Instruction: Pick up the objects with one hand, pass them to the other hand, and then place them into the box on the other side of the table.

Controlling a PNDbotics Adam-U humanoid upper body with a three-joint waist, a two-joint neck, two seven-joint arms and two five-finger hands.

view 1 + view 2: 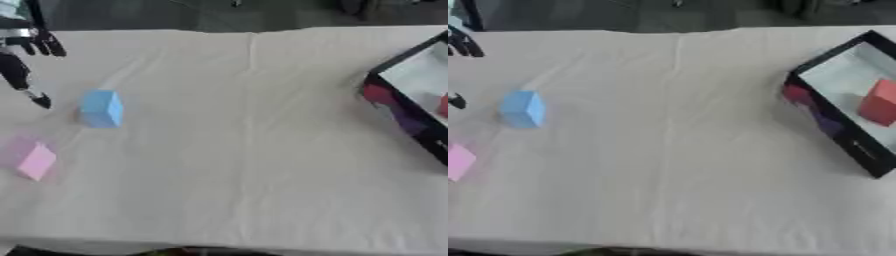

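A light blue block (101, 108) stands on the cream tablecloth at the left. A pink block (36, 160) lies nearer the front left edge. My left hand (24, 60) hangs at the far left, up and to the left of the blue block, fingers spread and holding nothing. At the right edge sits a black-walled box (856, 145) with a white floor, and a red block (879, 102) lies inside it. My right hand shows in neither view.
The cream tablecloth (245, 150) covers the whole table, with a fold line running down its middle. Dark floor lies beyond the far edge. The box wall carries reddish and purple markings (811, 107).
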